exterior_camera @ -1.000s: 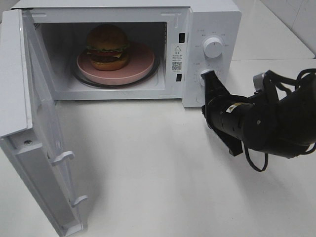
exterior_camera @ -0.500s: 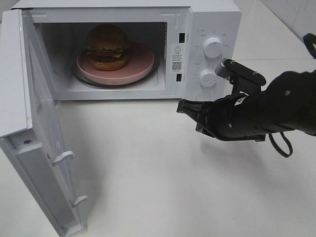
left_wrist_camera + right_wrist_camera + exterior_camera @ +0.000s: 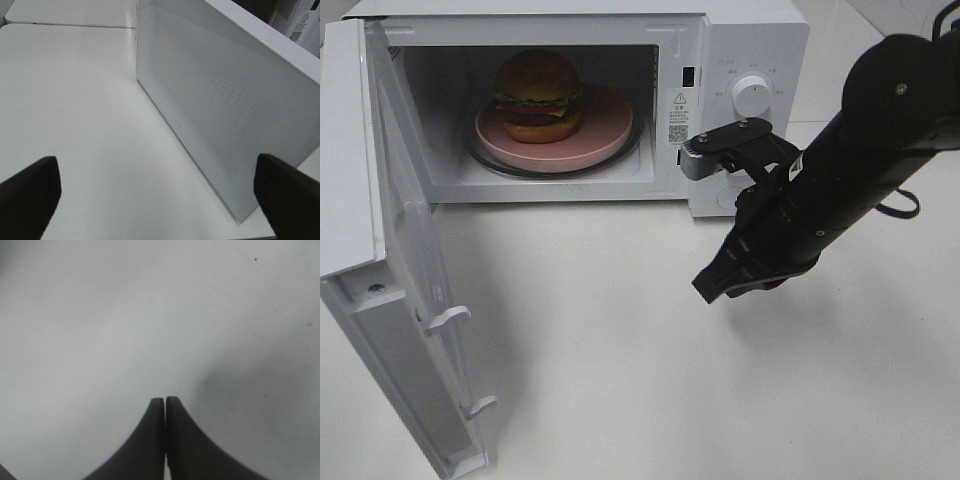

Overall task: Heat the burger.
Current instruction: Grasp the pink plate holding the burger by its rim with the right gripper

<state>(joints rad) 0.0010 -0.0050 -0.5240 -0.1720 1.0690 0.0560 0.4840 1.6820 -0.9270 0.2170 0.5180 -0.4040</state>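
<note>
One burger (image 3: 538, 95) sits on a pink plate (image 3: 610, 130) inside the open microwave (image 3: 750, 40). The right gripper (image 3: 712, 289) is clenched on nothing above the table (image 3: 620, 380); the left gripper (image 3: 155, 172) gapes wide, empty.

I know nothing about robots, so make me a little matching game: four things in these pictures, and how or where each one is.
Things:
1. burger
2. microwave door
3. left hand
4. right hand

States:
A. shut, above the bare table
B. on the pink plate
C. swung open
D. open wide

Pairs: 1-B, 2-C, 3-D, 4-A
</note>
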